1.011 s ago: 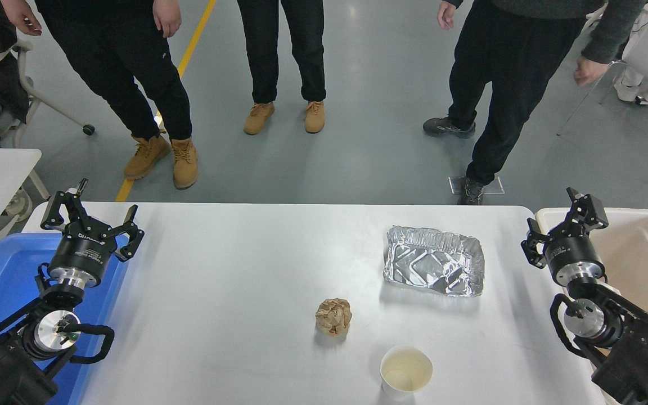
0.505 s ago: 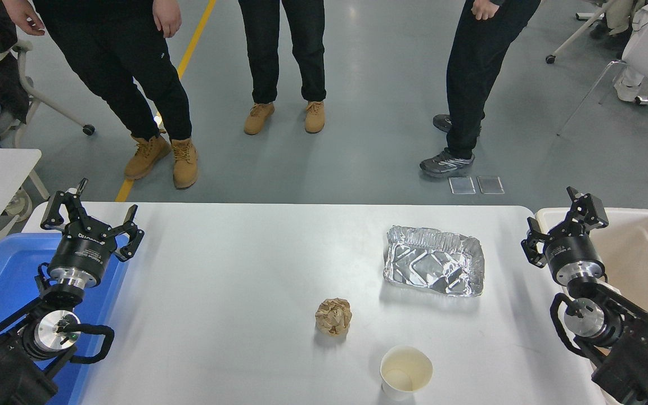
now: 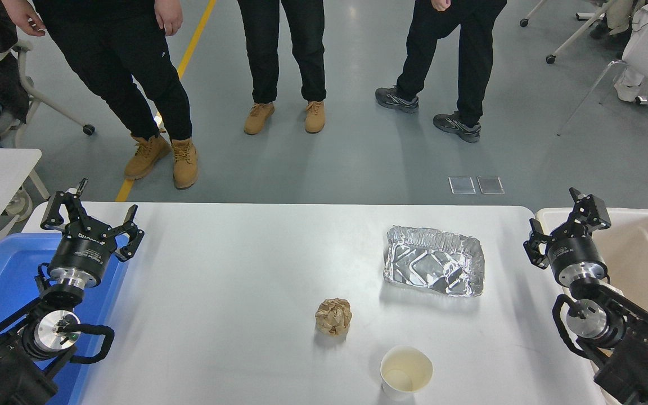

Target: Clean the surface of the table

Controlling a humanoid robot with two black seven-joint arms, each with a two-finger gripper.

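Littering table surface point(image 3: 234, 292) (foil tray point(image 3: 433, 269)).

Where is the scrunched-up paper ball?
The crumpled brown paper ball lies on the white table, just up-left of the paper cup and down-left of the foil tray.

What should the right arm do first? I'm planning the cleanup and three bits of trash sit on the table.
Probably swing the right pincer left toward the foil tray, the nearest item. The pincer is open and empty at the table edge, and the beige bin sits right beside it. The paper ball and cup lie farther off.
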